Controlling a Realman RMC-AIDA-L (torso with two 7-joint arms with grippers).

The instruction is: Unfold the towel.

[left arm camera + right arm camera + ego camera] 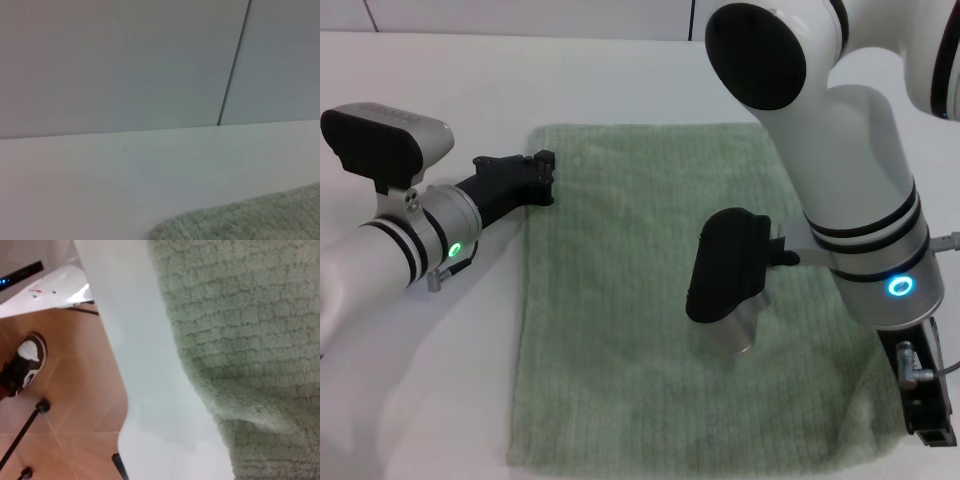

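The pale sage-green towel (650, 300) lies spread flat on the white table (430, 400), roughly square, with a small ripple at its near right corner. My left gripper (542, 175) is low at the towel's left edge, near the far left corner. My right gripper (932, 425) is at the towel's near right corner, pointing down at the table's front edge. The left wrist view shows a rounded towel corner (250, 222) on the table. The right wrist view shows the towel's edge (240, 315) close up, with a fold bulging in it.
My right arm's forearm and black wrist housing (725, 265) hang over the towel's right half. A wall (125, 65) stands behind the table. Past the table's front edge lie a wooden floor (60, 390) and a shoe (25, 362).
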